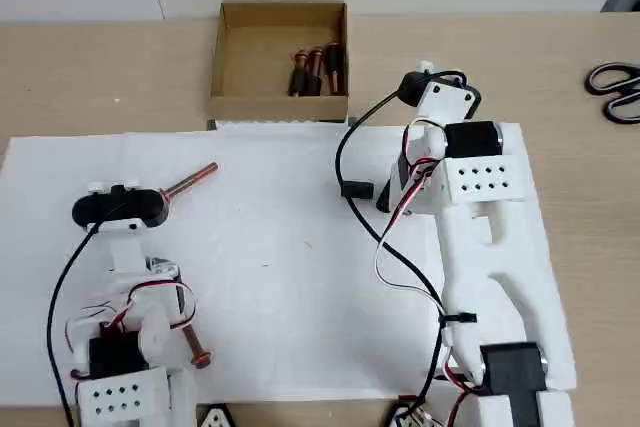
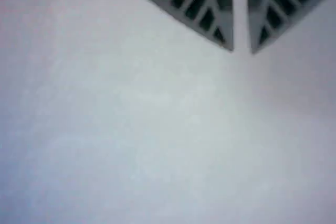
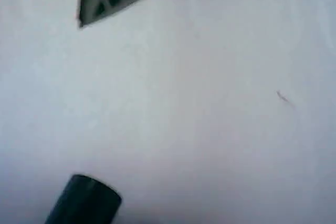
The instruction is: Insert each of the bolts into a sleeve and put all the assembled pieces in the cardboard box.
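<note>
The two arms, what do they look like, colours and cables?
Both the left arm and the right arm have white plastic shells, black motor blocks and a white plate dotted with small holes. Red, white and black wires loop along them, plus a long black cable each. The left gripper is dark grey with slotted ribbing.

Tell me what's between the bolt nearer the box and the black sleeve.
In the high view, bare sheet runs from the bolt almost to the sleeve, where a black cable crosses beside it.
</note>
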Tool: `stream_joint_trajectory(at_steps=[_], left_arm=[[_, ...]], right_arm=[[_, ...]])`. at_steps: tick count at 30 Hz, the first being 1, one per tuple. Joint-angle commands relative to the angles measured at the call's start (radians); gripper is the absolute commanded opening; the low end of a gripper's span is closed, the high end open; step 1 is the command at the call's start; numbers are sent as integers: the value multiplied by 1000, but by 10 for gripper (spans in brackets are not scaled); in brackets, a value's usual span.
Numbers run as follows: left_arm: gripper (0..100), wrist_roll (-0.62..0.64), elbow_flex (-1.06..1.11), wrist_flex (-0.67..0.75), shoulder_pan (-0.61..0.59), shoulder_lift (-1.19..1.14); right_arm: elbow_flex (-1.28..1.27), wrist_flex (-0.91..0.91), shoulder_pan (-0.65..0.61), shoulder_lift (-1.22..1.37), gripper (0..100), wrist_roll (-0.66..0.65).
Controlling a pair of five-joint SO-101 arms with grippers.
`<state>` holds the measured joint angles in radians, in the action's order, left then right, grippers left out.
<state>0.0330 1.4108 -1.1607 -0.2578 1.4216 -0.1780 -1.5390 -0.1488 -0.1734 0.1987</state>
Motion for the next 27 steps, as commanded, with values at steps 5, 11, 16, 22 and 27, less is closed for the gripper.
stream_joint_trajectory(at_steps=[5,11,16,22,27], left_arm=[[6,-5,22,52,2,-32],[6,-6,-8,52,2,-25],[6,-2,-189,52,2,-34],[6,0,-372,11,0,-126],[6,63,-604,-74,-3,-437]], right_arm=[[6,16,10,-35,230,-9],[5,16,10,-33,230,-9],[5,16,8,-33,230,-9],[5,19,5,-31,230,-9],[5,51,4,-31,230,-11]])
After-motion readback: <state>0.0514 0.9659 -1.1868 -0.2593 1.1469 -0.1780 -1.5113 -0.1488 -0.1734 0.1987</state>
